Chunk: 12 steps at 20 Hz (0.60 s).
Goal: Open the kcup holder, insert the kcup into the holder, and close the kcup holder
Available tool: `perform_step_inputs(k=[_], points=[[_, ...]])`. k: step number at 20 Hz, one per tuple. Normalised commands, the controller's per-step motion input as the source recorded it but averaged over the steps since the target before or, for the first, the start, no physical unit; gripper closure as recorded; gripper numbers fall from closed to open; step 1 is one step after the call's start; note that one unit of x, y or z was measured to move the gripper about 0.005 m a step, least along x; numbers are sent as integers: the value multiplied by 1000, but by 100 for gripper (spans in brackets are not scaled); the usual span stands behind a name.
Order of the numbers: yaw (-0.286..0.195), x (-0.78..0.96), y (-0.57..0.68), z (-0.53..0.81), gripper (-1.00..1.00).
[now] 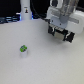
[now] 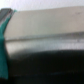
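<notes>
The small white kcup with green top [image 1: 23, 49] stands alone on the white table [image 1: 45, 65], well apart from the white blocky gripper [image 1: 61, 34]. I cannot tell if its jaws are open. The opening step seems in hand; the holder is not clearly visible.

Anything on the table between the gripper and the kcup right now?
Nothing: in the exterior view, only bare white table lies between the gripper and the kcup. The wrist view doesn't show that stretch.
</notes>
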Motion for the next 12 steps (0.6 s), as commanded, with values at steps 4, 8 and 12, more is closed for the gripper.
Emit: perform_step_inputs(k=[4, 8, 12], points=[[-86, 908, -406, 90, 100], [-87, 883, -414, 73, 100], [-101, 651, -324, 175, -100]])
